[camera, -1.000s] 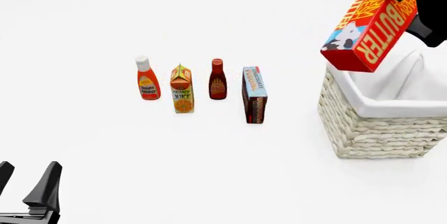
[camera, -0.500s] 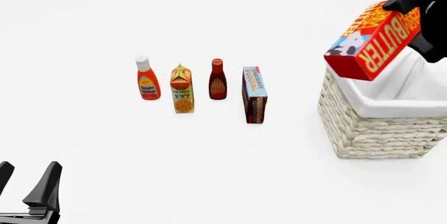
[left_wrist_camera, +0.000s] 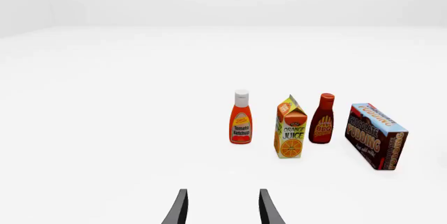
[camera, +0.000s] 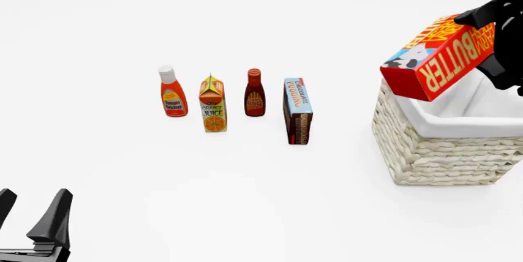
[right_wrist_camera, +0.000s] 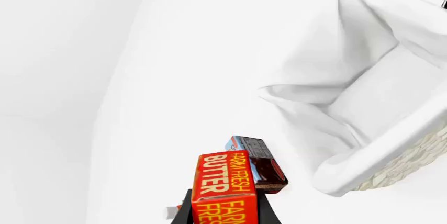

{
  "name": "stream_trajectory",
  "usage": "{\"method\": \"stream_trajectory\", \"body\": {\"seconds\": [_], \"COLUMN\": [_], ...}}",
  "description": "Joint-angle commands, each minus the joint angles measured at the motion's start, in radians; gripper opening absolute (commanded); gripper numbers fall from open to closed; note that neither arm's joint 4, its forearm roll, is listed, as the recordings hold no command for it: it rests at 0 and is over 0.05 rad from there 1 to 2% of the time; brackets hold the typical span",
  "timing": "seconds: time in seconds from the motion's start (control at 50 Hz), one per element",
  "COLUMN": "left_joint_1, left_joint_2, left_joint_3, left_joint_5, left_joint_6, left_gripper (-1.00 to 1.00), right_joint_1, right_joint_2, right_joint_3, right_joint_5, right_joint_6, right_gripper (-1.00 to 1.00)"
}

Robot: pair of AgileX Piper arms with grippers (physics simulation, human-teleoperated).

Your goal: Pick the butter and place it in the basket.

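Observation:
The butter (camera: 437,60), a red-orange box with yellow lettering and a cow picture, hangs tilted in the air over the left rim of the basket (camera: 441,152). My right gripper (camera: 490,40) is shut on its right end. In the right wrist view the butter (right_wrist_camera: 223,190) sits between the black fingers (right_wrist_camera: 183,211), and the basket's white cloth lining (right_wrist_camera: 363,109) is off to one side. My left gripper (camera: 29,214) is open and empty at the near left corner, far from the basket. It also shows in the left wrist view (left_wrist_camera: 222,211).
A row of groceries stands mid-table: a ketchup bottle (camera: 171,93), an orange juice carton (camera: 213,106), a BBQ sauce bottle (camera: 255,93) and a chocolate pudding box (camera: 297,112), the one closest to the basket. The left wrist view shows the same row, with the juice carton (left_wrist_camera: 290,130) in it.
My right gripper has carried the butter down, closer to the basket's opening. The left arm and the groceries have not moved.

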Motion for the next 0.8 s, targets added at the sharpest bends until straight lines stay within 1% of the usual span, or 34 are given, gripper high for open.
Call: {"method": "stream_trajectory", "body": {"seconds": [0.02,0.46,0.66,0.8], "left_joint_1": [0.000,0.000,0.000,0.000], "left_joint_2": [0.000,0.000,0.000,0.000], "left_joint_3": [0.000,0.000,0.000,0.000], "left_joint_5": [0.000,0.000,0.000,0.000], "left_joint_6": [0.000,0.000,0.000,0.000], "left_gripper": [1.00,1.00,1.00,1.00], "right_joint_1": [-0.026,-0.073,-0.084,-0.098], "right_joint_2": [-0.030,-0.073,-0.063,-0.059], "right_joint_3": [0.010,0.045,0.060,0.073], "right_joint_5": [-0.024,-0.021,-0.043,-0.064], "right_joint_6": [0.048,0.067,0.080,0.101], "right_gripper": [-1.00,-1.00,-1.00,-1.00]}}
